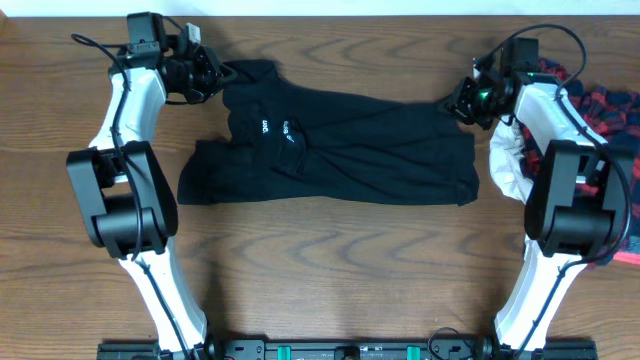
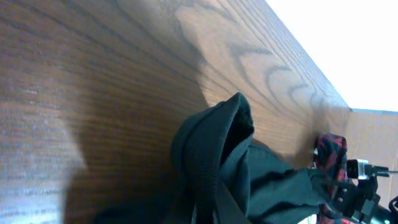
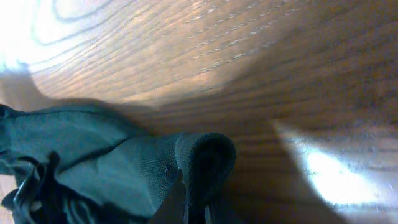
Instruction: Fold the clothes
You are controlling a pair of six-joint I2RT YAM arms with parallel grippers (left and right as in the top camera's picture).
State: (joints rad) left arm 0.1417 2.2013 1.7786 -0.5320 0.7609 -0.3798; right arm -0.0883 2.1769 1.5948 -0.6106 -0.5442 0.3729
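Observation:
The clothes in play are a black collared shirt (image 1: 330, 145) with a small white logo (image 1: 268, 127), lying crosswise on the table. My left gripper (image 1: 210, 75) is shut on its far left corner. In the left wrist view that corner is a bunched black fold (image 2: 214, 155) rising from the jaws. At the far right corner, my right gripper (image 1: 463, 103) is shut on the hem. The right wrist view shows this as a rolled black edge (image 3: 205, 155) pinched between the jaws. The left corner is lifted well clear of the wood; the right one sits just above it.
A red-and-navy plaid piece (image 1: 612, 110) and a white piece (image 1: 505, 160) lie heaped at the right edge, partly under the right arm. The plaid (image 2: 329, 152) also shows in the left wrist view. The table's far edge (image 1: 330, 14) runs close behind both grippers.

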